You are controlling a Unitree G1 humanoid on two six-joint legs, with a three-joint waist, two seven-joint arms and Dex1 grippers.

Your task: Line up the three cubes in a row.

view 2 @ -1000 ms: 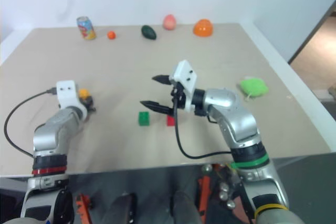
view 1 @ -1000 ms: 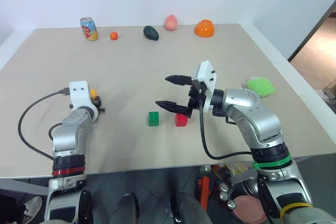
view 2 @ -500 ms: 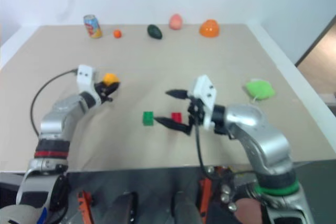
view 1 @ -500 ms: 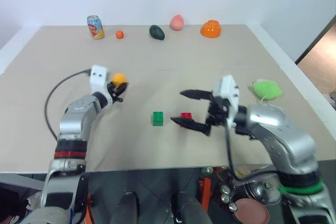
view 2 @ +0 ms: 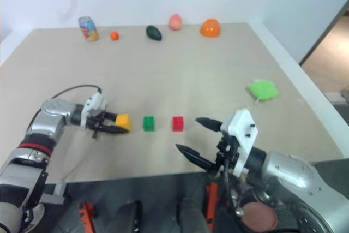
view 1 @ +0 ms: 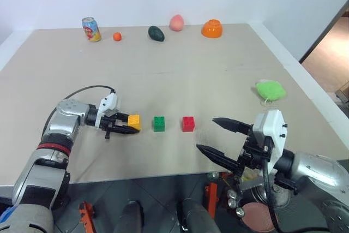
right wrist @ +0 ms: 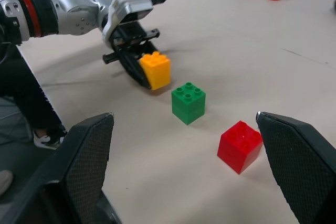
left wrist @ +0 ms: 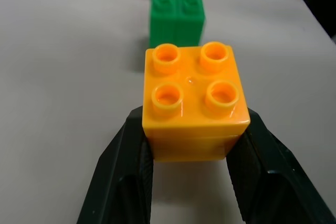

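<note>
Near the front of the tabletop (view 1: 180, 80) the yellow-orange cube (view 1: 133, 122) sits pinched between the two black fingers of the left end effector (view 1: 123, 126), studs up and level. The left wrist view shows a finger pressed flat against each side of it. Whether its base already rests on the surface or hangs just above it cannot be told. Just beside it, with a small gap, stands the green cube (view 1: 158, 123), and beyond that, after a similar gap, the red cube (view 1: 188, 123). All three lie roughly along one line running across the robot's front.

Off to the other side, the right end effector (view 1: 224, 140) hangs near the tabletop's front edge with its fingers spread wide, holding nothing, well apart from the red cube.

My judgement is that the main risk lies in the release. If the fingers part unevenly or drag on the cube's sides, the yellow-orange cube could twist or slide out of line. Pushed any nearer, it could nudge the green cube and spoil the spacing. Should it be slightly raised, letting go might make it tip.

Along the far edge stand a can (view 1: 91, 29), a small orange ball (view 1: 117, 36) and other items, well clear of the work.
</note>
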